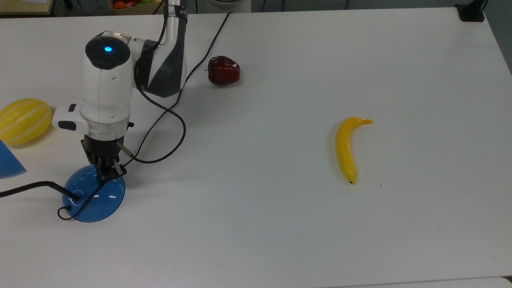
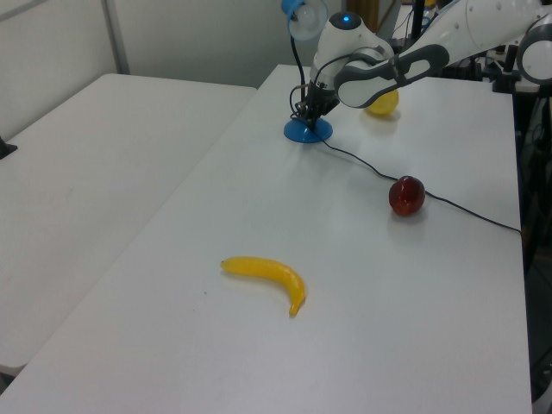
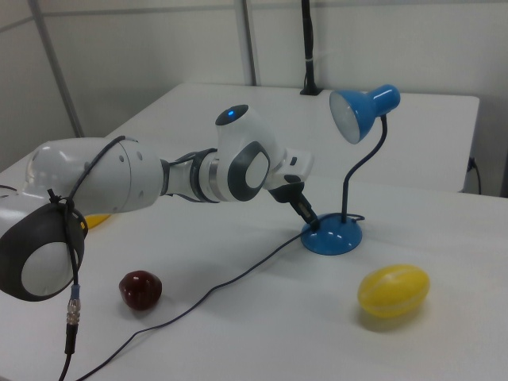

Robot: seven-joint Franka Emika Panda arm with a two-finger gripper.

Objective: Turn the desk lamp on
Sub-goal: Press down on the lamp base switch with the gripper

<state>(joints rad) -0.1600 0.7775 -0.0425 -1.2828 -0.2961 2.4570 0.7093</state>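
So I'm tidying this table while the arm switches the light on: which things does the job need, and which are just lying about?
Needed:
blue desk lamp with domed base
black two-finger gripper, tip at that base

Lying about:
yellow curved banana
dark red apple
yellow striped melon
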